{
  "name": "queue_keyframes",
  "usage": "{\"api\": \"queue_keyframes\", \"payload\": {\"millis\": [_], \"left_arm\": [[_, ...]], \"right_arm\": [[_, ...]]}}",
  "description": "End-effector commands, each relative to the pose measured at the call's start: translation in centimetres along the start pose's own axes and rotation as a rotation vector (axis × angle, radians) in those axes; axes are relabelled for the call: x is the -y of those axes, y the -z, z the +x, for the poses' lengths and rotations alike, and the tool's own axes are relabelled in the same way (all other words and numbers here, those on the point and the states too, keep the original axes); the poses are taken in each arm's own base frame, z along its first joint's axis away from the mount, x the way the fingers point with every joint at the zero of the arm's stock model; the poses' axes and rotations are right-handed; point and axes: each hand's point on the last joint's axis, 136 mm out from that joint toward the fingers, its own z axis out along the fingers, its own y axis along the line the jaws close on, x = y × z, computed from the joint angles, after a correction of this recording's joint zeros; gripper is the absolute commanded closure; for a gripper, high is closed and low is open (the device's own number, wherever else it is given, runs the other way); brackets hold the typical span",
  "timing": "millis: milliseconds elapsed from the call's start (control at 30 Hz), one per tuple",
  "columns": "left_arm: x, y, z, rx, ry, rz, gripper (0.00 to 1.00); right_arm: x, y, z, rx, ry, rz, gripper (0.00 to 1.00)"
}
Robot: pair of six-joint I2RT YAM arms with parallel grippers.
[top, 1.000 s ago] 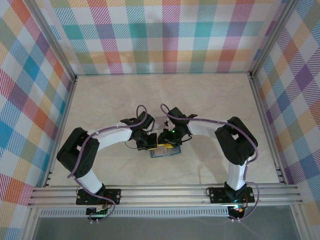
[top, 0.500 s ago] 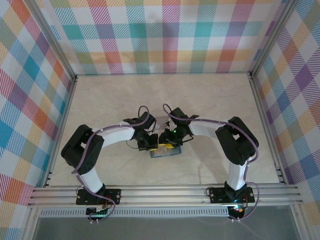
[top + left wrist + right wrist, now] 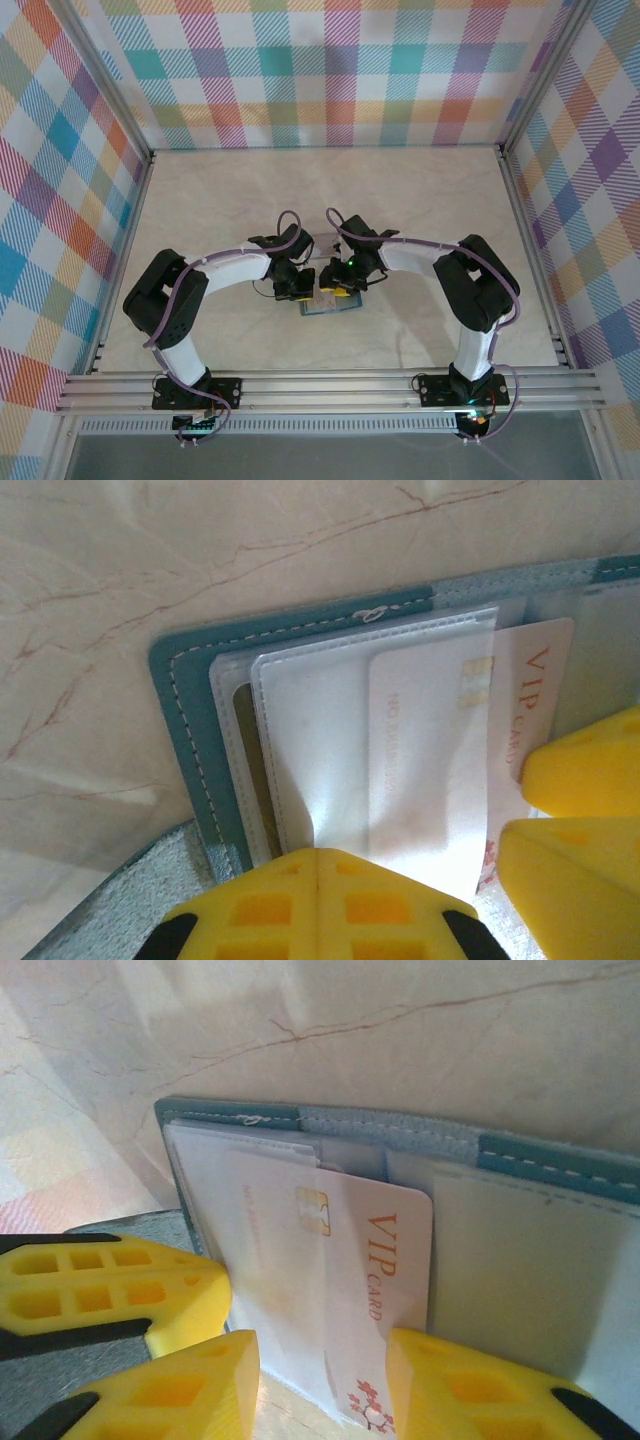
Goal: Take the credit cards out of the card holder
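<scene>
The teal card holder [image 3: 328, 307] [image 3: 185, 730] [image 3: 540, 1160] lies open on the marbled table just in front of both grippers. A white credit card [image 3: 380, 1250] [image 3: 540, 680] printed VIP CARD sticks partway out of a clear inner pocket. My right gripper [image 3: 320, 1345] [image 3: 337, 292] has its yellow fingers parted over the lower end of that card. My left gripper [image 3: 318, 855] [image 3: 303, 292] is shut, its joined tips pressing on the clear pocket sleeve [image 3: 310, 740] beside the card. A darker card edge [image 3: 262, 780] shows in a pocket further left. The card's lower end is hidden by the fingers.
Aluminium frame rails [image 3: 330, 388] run along the near edge, and plaid walls [image 3: 330, 70] enclose the table on three sides. The two wrists sit almost touching over the holder. Bare table [image 3: 330, 190] stretches behind them.
The left arm's elbow and wrist have shifted slightly to the right. The right gripper's fingers are still parted over the card. The holder has stayed in place.
</scene>
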Motion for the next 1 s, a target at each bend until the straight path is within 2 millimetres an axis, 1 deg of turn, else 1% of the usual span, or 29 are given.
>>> {"api": "queue_keyframes", "payload": {"millis": [0,100,300,500,700,800,967], "left_arm": [[-2.1,-0.2,1.1,-0.032,-0.003,-0.104,1.0],[-2.0,-0.1,1.0,-0.031,-0.004,-0.1,1.0],[-2.0,-0.2,1.1,-0.034,-0.002,-0.102,1.0],[-2.0,-0.2,1.1,-0.036,-0.003,-0.104,1.0],[-2.0,-0.2,1.1,-0.033,0.0,-0.105,1.0],[-2.0,-0.3,1.2,-0.038,-0.002,-0.107,1.0],[-2.0,-0.3,1.2,-0.04,-0.001,-0.105,1.0]], "right_arm": [[-1.6,1.4,-0.3,0.023,0.025,-0.072,0.61],[-1.4,1.3,-0.1,0.018,0.016,-0.084,0.62],[0.7,1.3,-0.1,0.028,0.0,0.011,0.66],[1.3,0.4,0.0,0.0,-0.004,0.018,0.67],[2.4,-0.2,0.1,-0.009,-0.013,0.058,0.68],[2.4,-0.3,0.2,-0.014,-0.01,0.053,0.68],[1.6,-0.7,0.2,-0.025,-0.006,-0.003,0.68]]}}
